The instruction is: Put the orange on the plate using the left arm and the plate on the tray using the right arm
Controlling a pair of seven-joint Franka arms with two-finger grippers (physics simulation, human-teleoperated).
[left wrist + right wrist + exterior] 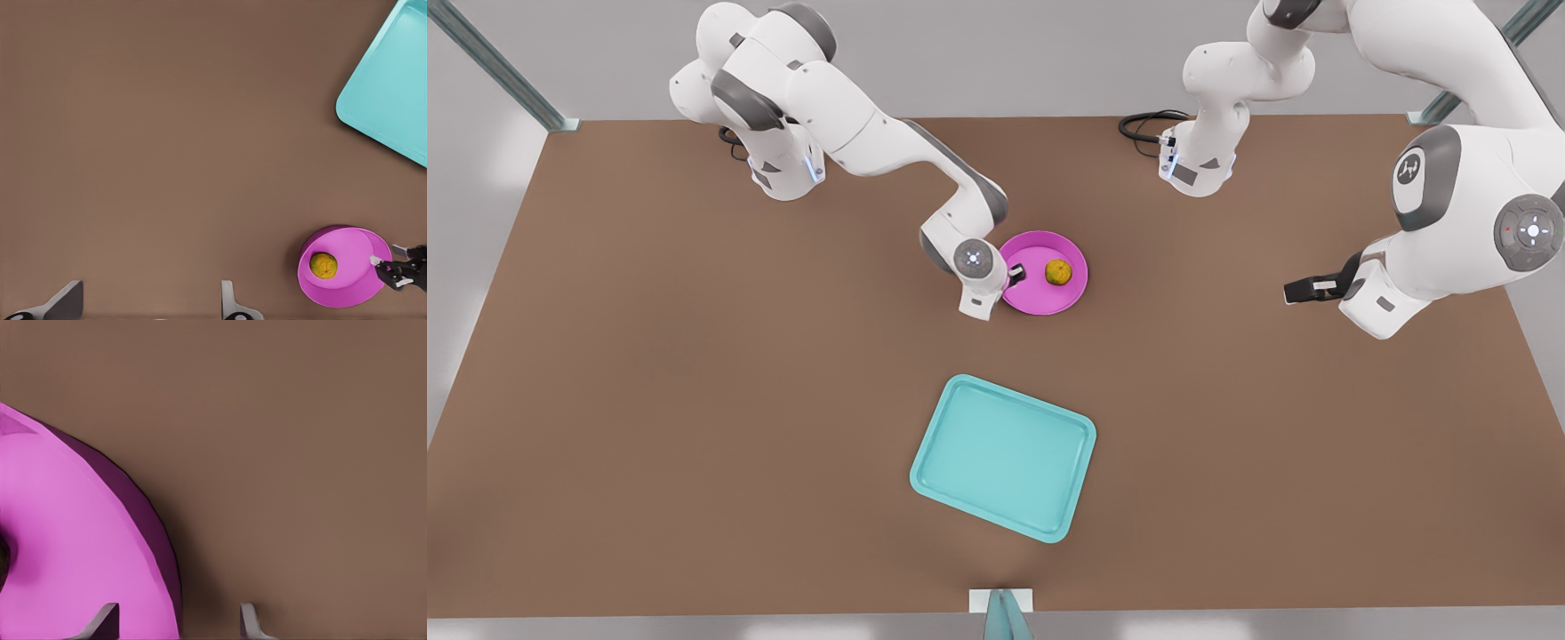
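Two arms (845,116) are seen with glossy white shells and grey joint bands. A round grey cap with white dots (1529,231) is noted. Black cables (1143,124) are coiled at the bases.

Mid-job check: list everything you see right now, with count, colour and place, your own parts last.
orange: one, yellow-orange with dark blotches, lying in the plate.
plate: one, magenta-pink, on the table, not on the tray.
tray: one, teal, on the table apart from the plate, nearer the camera in the front view.
table: one, brown, under everything.
cables: black, at the arm bases.
right claw: one, at the plate's rim on the front view's left, open with the rim between its fingers.
left claw: one, open, waiting above bare table on the front view's right.
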